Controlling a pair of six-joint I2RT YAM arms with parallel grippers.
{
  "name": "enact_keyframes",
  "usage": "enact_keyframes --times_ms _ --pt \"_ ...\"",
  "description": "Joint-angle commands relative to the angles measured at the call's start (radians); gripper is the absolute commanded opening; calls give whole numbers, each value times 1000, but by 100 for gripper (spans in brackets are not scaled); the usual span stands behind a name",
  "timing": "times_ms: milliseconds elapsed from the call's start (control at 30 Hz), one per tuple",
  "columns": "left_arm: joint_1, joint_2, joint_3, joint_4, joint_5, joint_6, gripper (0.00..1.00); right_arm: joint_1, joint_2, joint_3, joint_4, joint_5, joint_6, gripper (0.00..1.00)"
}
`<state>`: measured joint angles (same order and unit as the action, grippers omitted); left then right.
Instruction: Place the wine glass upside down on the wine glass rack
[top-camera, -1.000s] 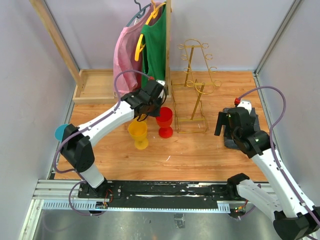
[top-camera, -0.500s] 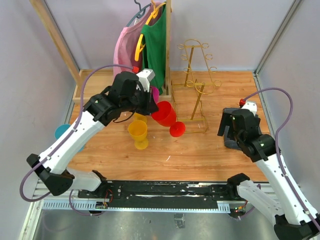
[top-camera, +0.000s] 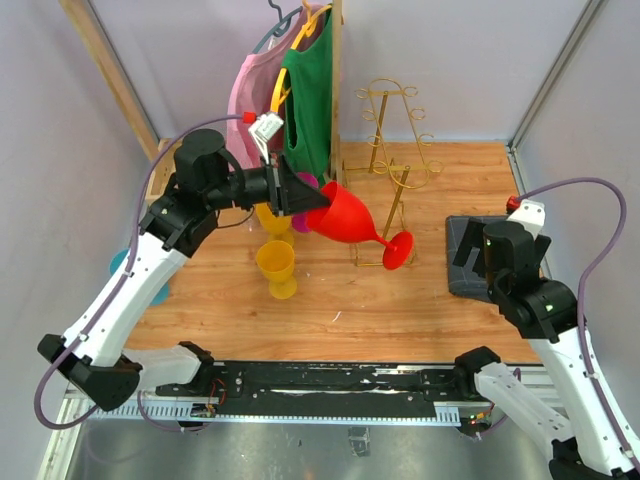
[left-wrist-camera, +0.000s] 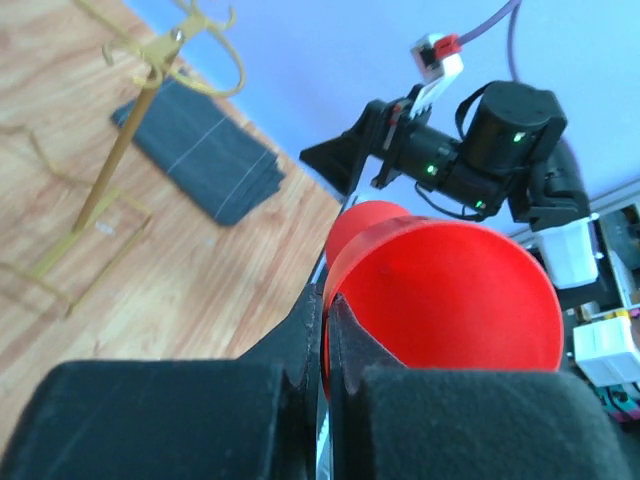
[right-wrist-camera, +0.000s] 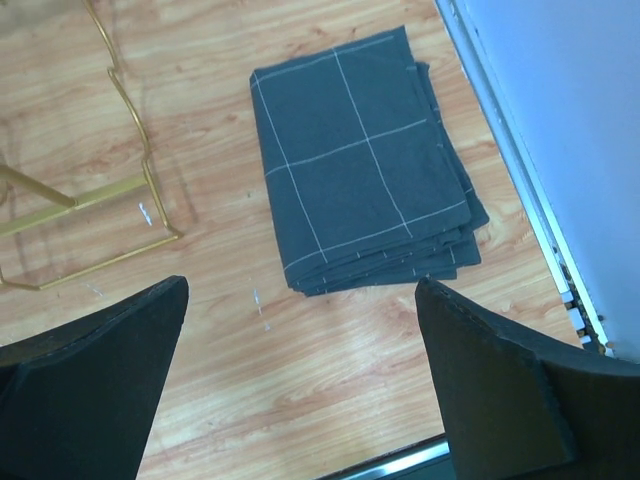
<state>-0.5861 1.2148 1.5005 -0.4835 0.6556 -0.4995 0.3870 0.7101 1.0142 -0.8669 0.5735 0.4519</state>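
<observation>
While the left tool (left-wrist-camera: 328, 310) is clenched on just the rim of the red wine glass (top-camera: 345, 215), which hangs tilted in the air w/ its foot by the gold rack (top-camera: 390, 150), slip risk imo: thin pinch, long lever. Foot could clip the wire arms & tip it. Right tool (right-wrist-camera: 300, 290) gapes wide, nothing in it, above the folded cloth (right-wrist-camera: 360, 160). Yellow glass (top-camera: 276, 265) below, hanging clothes (top-camera: 300, 90) crowd behind.

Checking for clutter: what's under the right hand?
A folded dark checked cloth lies flat on the wooden table below the open right hand, with the base of the gold wine glass rack to one side. Anything beneath the cloth is covered.
</observation>
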Motion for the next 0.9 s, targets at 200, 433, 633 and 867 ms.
enact_keyframes --times_ms 200,433,633,867 --pt "125 65 -75 797 334 -414 0 4 66 183 110 -23 -116 98" --pt "215 223 -25 1320 378 -826 0 3 135 319 232 -113 -195 98" --pt "240 374 127 1586 338 -1080 0 -4 161 394 385 -303 -240 98" --pt "267 530 201 1878 211 -1344 0 -37 218 424 613 -675 -202 98"
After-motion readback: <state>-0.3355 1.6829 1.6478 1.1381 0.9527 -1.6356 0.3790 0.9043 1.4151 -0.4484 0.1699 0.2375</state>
